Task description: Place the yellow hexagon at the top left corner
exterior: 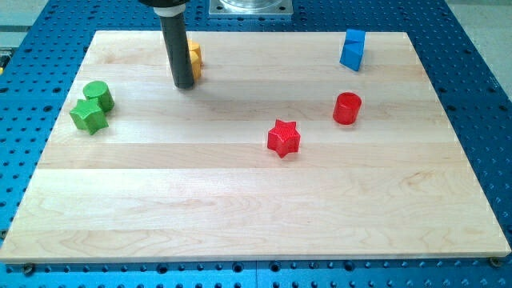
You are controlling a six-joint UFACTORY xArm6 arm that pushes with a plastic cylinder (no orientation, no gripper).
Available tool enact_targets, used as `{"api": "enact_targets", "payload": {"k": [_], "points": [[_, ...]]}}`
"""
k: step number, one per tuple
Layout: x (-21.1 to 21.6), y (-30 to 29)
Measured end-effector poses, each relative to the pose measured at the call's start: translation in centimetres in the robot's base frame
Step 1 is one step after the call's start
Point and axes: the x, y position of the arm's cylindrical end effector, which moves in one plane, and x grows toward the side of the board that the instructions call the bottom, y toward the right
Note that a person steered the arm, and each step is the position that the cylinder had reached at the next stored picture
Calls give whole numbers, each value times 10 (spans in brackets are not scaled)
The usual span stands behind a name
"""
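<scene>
The yellow hexagon (194, 59) sits near the bench's (240, 208) top edge, left of centre, touching the rod's tip (184, 85). No hand exists, nothing gripped. It looks light, rigid, slippery; push its right face leftward

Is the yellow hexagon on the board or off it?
On: the yellow hexagon sits on the wooden board near its top edge, partly hidden behind my tip.

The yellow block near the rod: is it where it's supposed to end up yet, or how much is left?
Partly done: the yellow hexagon already sits near the board's top edge, left of centre. In hand: my tip is right against its left side, half hiding it. Left: sliding it toward the view's left, into the top left corner.
</scene>
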Motion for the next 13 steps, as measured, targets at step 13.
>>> {"api": "enact_targets", "payload": {"k": [13], "points": [[-136,-76]]}}
